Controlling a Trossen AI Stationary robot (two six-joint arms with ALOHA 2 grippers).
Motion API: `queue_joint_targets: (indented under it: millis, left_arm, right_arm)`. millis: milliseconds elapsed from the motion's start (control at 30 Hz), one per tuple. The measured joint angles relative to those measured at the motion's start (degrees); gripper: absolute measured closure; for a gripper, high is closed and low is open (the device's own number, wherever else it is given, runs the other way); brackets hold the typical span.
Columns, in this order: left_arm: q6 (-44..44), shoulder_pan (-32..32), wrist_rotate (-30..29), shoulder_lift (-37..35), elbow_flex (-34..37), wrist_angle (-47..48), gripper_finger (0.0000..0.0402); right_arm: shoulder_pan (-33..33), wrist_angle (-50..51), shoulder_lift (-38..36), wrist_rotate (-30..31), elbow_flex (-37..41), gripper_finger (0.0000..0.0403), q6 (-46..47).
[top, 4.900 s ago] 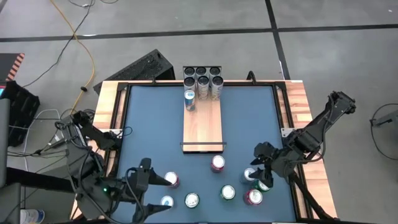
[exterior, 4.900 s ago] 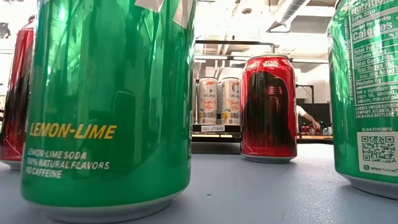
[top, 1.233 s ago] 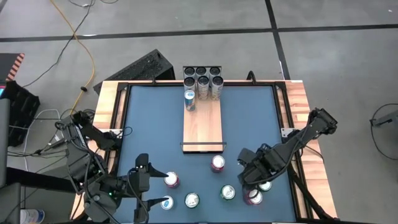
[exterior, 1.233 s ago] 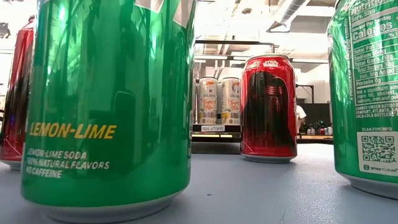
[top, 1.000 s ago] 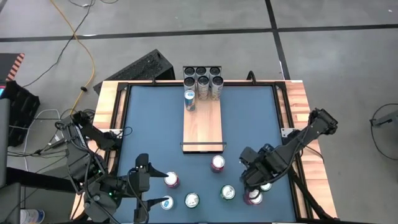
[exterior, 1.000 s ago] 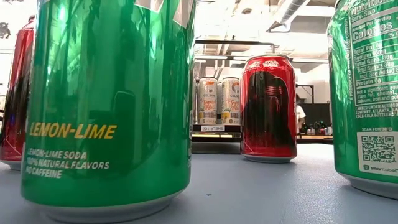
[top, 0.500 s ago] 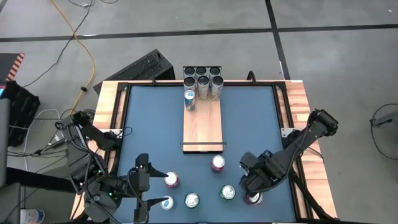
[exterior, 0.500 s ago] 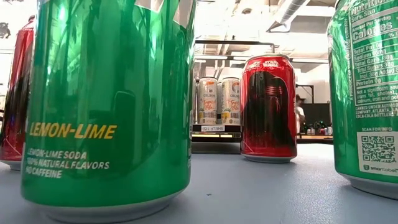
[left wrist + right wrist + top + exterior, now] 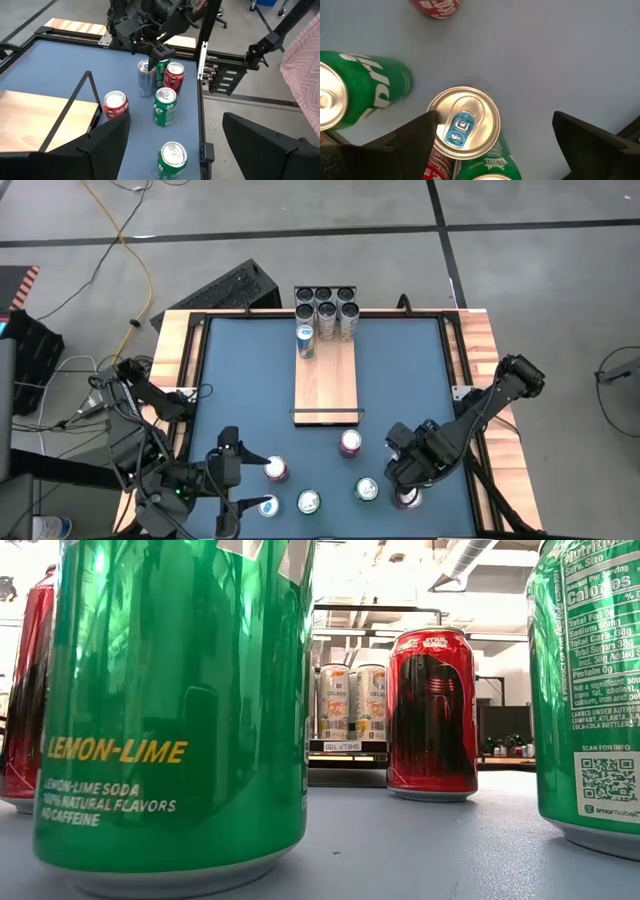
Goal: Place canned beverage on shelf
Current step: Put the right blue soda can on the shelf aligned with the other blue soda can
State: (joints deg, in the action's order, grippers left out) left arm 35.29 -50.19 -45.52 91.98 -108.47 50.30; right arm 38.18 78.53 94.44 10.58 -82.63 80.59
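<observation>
- My right claw (image 9: 492, 137) hangs spread wide directly over a silver-topped can with a blue tab (image 9: 464, 123), gripping nothing yet.
- To do this well, I judge I should centre the rim between my fingers before lowering (a red can (image 9: 174, 77) and a green can (image 9: 162, 73) stand tight against it).
- The shelf (image 9: 325, 380) lies well beyond my claw, bare wood this side of the cans at its far end.
- My left claw (image 9: 172, 142) waits spread, empty.
- Hidden: the target can's sides, and my fingertips' clearance from its neighbours.
</observation>
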Motion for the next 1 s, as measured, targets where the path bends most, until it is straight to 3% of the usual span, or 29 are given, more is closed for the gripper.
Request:
queue_joint_targets:
  millis: [433, 1000]
  left_arm:
    - [0.5, 0.0, -0.1, 0.0, 0.0, 1.4, 0.0097]
    - [1.5, 0.0, -0.1, 0.0, 0.0, 1.7, 0.0097]
  right_arm:
    - [0.3, 2.6, 0.1, 4.3, -5.5, 0.002, -2.1]
    - [3.3, 0.7, 4.3, 3.1, -3.2, 0.002, 4.9]
